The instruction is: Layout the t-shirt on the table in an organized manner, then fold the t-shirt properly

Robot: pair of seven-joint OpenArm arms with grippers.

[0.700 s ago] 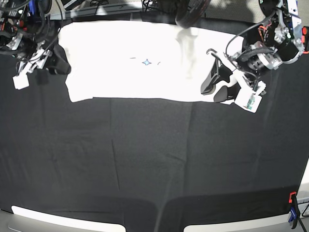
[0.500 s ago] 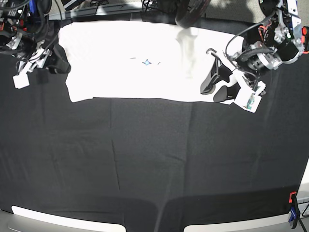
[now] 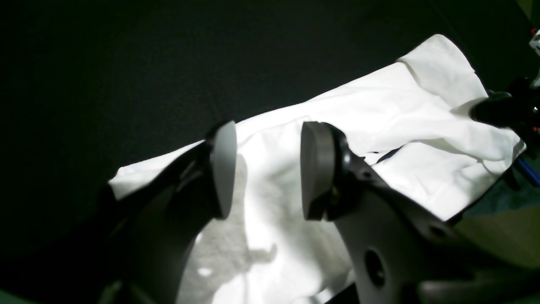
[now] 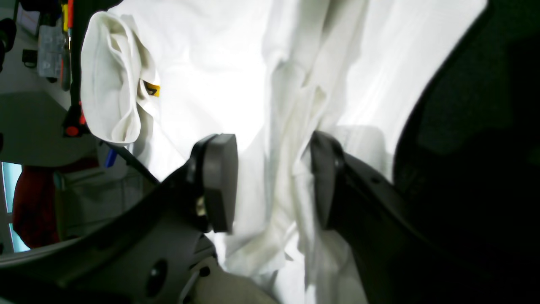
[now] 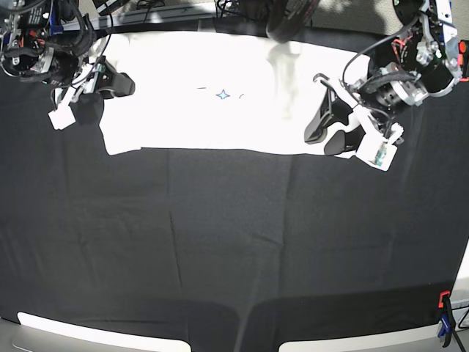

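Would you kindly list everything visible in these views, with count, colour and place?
t-shirt: one, white, spread along the far side of the table, small blue star mark showing.
table: one, draped in wrinkled black cloth, filling the base view.
clamp: one, red and blue, at the near right table edge.
left hand: one, dark, open, over the shirt's right end in the base view.
right hand: one, dark, open, over the shirt's left end in the base view, astride a bunched fold.

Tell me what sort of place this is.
Likely a robotics lab bench: a table draped in black cloth, a clamp at its edge, and cables behind a spread white t-shirt.
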